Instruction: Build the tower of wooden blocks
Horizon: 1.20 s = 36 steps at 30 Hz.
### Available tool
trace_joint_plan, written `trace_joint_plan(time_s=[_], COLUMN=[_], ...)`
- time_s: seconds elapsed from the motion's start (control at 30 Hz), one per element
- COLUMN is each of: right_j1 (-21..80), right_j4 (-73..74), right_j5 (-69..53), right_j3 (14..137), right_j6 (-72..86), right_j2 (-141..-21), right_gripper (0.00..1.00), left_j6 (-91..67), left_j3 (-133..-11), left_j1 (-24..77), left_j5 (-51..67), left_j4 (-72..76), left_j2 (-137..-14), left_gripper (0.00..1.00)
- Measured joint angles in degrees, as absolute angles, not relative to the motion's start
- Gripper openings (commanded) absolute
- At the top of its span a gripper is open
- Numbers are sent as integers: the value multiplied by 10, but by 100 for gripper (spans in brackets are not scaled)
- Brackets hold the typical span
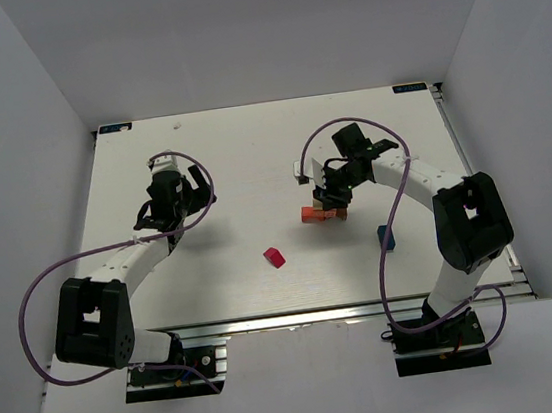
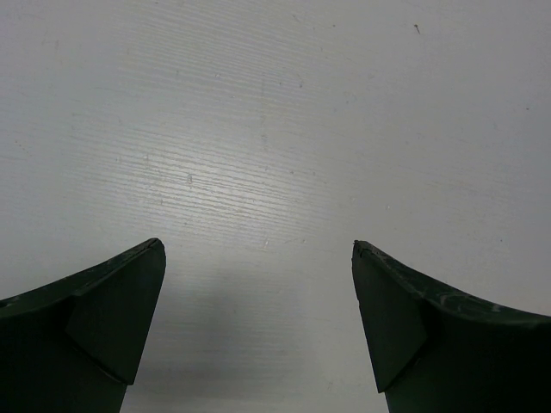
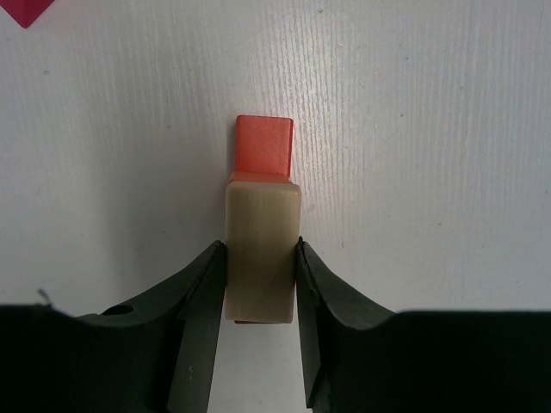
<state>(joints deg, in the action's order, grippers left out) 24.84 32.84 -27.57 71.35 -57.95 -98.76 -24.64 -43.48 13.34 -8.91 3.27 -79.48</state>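
Observation:
My right gripper is shut on a tan block, pinching its long sides. Directly beneath it lies an orange-red bar, running the same way, with its far end sticking out past the tan block. I cannot tell whether the two touch. From above, the right gripper sits over the orange-red bar near the table's middle right. My left gripper is far off on the left, open, with only bare table between its fingers.
A magenta-red block lies alone toward the front centre of the white table; its corner shows in the right wrist view. A blue block lies by the right arm's forearm. Grey walls surround the table.

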Motion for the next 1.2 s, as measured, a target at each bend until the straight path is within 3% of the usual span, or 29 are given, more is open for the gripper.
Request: trace_joint_plan(time_s=[0.4,0.77,1.2], right_j1=[249,249,251], right_j4=[329,328,328], right_j5=[-276,-275,-274], right_j3=[714,713,708], right_j6=[-585,-588,-589], right_j2=[-988,-988,-988], right_gripper=[37,46,47], left_j6=[-246,-246,-246], left_j3=[-435,-435,-436], left_j1=[133,133,133], left_j5=[-90,-90,-90], left_j4=[33,32,32], left_j2=[-803,-804,-812], left_gripper=[98,98,98])
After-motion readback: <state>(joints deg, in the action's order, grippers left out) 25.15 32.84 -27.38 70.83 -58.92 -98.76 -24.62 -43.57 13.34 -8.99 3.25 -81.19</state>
